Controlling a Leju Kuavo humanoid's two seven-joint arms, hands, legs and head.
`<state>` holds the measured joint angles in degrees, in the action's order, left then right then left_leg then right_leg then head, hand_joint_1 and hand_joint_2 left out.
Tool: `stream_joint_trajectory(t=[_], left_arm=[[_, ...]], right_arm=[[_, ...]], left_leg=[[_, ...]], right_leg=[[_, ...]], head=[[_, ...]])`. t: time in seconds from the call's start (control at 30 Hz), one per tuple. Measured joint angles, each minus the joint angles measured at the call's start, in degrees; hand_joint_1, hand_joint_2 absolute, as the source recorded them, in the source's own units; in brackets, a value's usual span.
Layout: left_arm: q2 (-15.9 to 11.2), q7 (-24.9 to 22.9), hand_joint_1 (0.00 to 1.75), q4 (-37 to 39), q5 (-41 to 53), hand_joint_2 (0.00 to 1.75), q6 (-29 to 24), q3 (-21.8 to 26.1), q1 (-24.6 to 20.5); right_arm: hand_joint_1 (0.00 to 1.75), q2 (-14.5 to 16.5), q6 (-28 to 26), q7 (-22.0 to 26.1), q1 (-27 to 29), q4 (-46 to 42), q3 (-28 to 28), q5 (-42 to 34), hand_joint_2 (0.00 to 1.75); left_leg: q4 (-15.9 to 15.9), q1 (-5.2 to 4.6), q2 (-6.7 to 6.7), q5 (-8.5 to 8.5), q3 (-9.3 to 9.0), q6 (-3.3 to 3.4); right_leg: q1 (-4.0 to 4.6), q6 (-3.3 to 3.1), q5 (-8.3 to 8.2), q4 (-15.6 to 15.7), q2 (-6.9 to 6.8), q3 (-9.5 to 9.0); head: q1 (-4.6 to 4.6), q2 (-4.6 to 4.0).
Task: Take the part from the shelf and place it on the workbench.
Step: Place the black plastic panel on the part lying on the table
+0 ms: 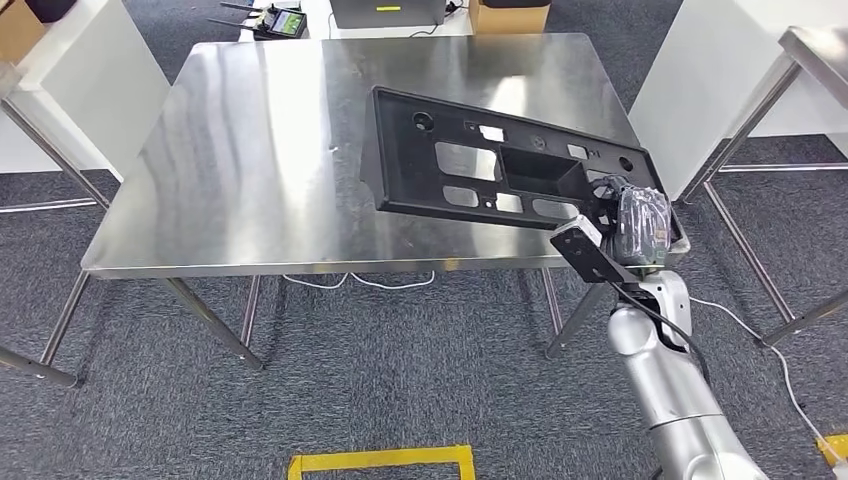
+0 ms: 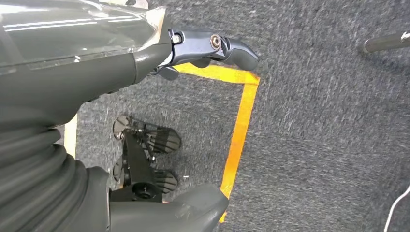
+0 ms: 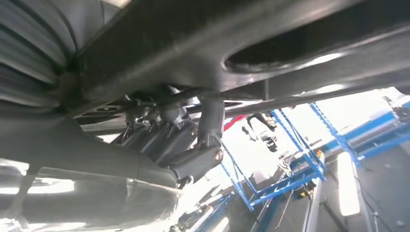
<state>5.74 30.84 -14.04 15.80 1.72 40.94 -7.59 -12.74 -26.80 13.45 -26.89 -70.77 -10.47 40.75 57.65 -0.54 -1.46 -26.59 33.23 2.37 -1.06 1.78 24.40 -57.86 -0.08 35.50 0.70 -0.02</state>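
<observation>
Long black plastic panel part with rectangular cut-outs [image 1: 480, 165] held above polished steel workbench top [image 1: 250, 150], tilted, near right front corner. Right hand [image 1: 640, 222] grips part's right end, fingers [image 3: 203, 145] curled under its edge; silver right arm [image 1: 670, 380] rises from below. Left hand [image 2: 145, 58] hangs over grey carpet [image 2: 329, 121] and yellow tape line [image 2: 239, 125], fingers [image 2: 227, 48] apart from thumb, holding nothing.
</observation>
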Motion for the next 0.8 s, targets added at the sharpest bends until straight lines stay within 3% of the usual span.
stream_joint_trajectory(t=[0.07,0.1,0.2,0.23,0.27,0.3,0.37,0.4,0.43,0.5,0.6,0.63,0.73,0.77,0.8], left_arm=[[0.0,0.0,0.0,0.0,0.1,1.75,0.0,0.0,0.0],[0.1,0.0,0.0,0.0,0.1,1.75,0.0,0.0,-0.1],[0.1,-0.1,0.0,0.0,0.2,1.75,0.0,0.0,-0.1],[0.1,-0.2,0.0,0.0,0.2,1.75,0.0,0.0,-0.1],[0.1,-0.2,0.0,0.0,0.2,1.75,0.0,0.0,-0.1],[0.1,-0.2,0.0,0.0,0.2,1.75,0.0,0.0,-0.1],[0.0,-0.2,0.0,0.0,0.2,1.75,0.0,0.0,-0.2],[-0.1,-0.3,0.0,0.0,0.2,1.75,0.0,0.0,-0.2],[-0.2,-0.3,0.0,0.0,0.3,1.75,0.0,0.0,-0.3],[-0.3,-0.3,0.0,0.0,0.3,1.75,0.0,0.0,-0.4],[-0.3,-0.3,0.0,-0.1,0.3,1.75,0.0,0.0,-0.4],[-0.2,-0.3,0.0,-0.1,0.3,1.75,0.0,0.0,-0.5],[-0.3,-0.4,0.0,-0.1,0.3,1.75,0.0,0.0,-0.5],[-0.3,-0.4,0.0,-0.1,0.3,1.75,0.0,0.0,-0.5],[-0.3,-0.5,0.0,-0.1,0.4,1.75,0.0,0.0,-0.5]], right_arm=[[1.75,0.1,0.0,-0.2,0.0,-0.2,0.0,0.3,1.75],[1.75,0.2,0.0,-0.2,0.0,-0.3,0.0,0.4,1.75],[1.75,0.3,0.1,-0.4,0.0,-0.4,0.0,0.5,1.75],[1.75,0.3,0.1,-0.5,0.1,-0.4,0.0,0.5,1.75],[1.75,0.4,0.2,-0.5,0.1,-0.4,0.0,0.6,1.75],[1.75,0.4,0.2,-0.6,0.1,-0.3,0.0,0.6,1.75],[1.75,0.4,0.2,-0.6,0.1,-0.3,0.0,0.7,1.75],[1.75,0.4,0.2,-0.6,0.0,-0.3,0.0,0.7,1.75],[1.75,0.4,0.2,-0.6,0.0,-0.3,0.0,0.6,1.75],[1.75,0.4,0.2,-0.6,0.0,-0.3,0.0,0.7,1.75],[1.75,0.4,0.2,-0.7,0.0,-0.3,0.0,0.7,1.75],[1.75,0.3,0.3,-0.7,0.0,-0.3,0.0,0.7,1.75],[1.75,0.4,0.4,-0.7,0.4,0.0,0.0,1.0,1.75],[1.75,0.4,0.4,-0.7,0.6,0.2,0.0,1.3,1.75],[1.75,0.5,0.3,-0.8,0.6,0.3,0.0,1.8,1.75]], left_leg=[[1.1,0.23,0.26,-0.95,0.48,-0.62],[3.2,0.38,0.45,-2.02,1.41,-1.03],[14.1,0.94,0.97,-5.99,7.4,-2.01],[16.5,1.07,1.05,-6.18,9.13,-2.13],[16.7,1.14,1.07,-5.22,9.87,-2.1],[14.6,1.16,1.08,-3.18,9.42,-1.91],[6.8,1.01,1.09,1.47,6.23,-1.13],[3.5,0.79,1.12,2.71,4.72,-0.71],[1.6,0.58,1.17,3.04,3.69,-0.34],[0.7,0.18,1.23,2.43,3.06,0.22],[-0.8,0.5,1.2,2.51,1.69,1.0],[-1.2,0.63,1.2,2.5,1.18,1.22],[-1.3,0.48,1.03,1.85,0.36,1.63],[-1.3,0.46,0.93,1.54,0.06,1.63],[-1.2,0.47,0.81,1.2,-0.29,1.54]], right_leg=[[-0.26,-0.82,0.26,0.1,0.03,-0.43],[-0.43,-1.23,0.44,0.2,0.03,-0.76],[-0.32,-2.09,1.16,0.2,0.03,-1.58],[-0.27,-2.17,1.41,0.2,0.05,-1.84],[-0.24,-2.15,1.67,0.2,0.09,-2.17],[-0.23,-2.05,1.99,0.2,0.13,-2.59],[-0.15,-1.74,2.67,0.3,0.19,-3.57],[-0.02,-1.54,2.96,0.3,0.19,-3.88],[0.07,-1.31,3.17,0.4,0.18,-4.0],[0.15,-0.76,3.4,0.6,0.13,-4.03],[0.34,-0.23,4.61,-1.2,0.04,-3.21],[0.39,-0.35,5.63,-3.8,0.05,-1.84],[0.32,-0.51,8.15,-14.4,0.08,4.64],[0.3,-0.14,7.65,-15.3,0.08,5.85],[0.25,0.4,6.24,-14.0,0.07,5.9]], head=[[0.07,0.01],[0.15,0.01],[0.31,0.01],[0.32,0.01],[0.33,0.0],[0.32,0.0],[0.28,0.0],[0.27,0.0],[0.3,0.0],[0.36,0.0],[0.27,0.0],[0.17,0.0],[0.01,-0.01],[0.01,-0.01],[-0.02,-0.01]])
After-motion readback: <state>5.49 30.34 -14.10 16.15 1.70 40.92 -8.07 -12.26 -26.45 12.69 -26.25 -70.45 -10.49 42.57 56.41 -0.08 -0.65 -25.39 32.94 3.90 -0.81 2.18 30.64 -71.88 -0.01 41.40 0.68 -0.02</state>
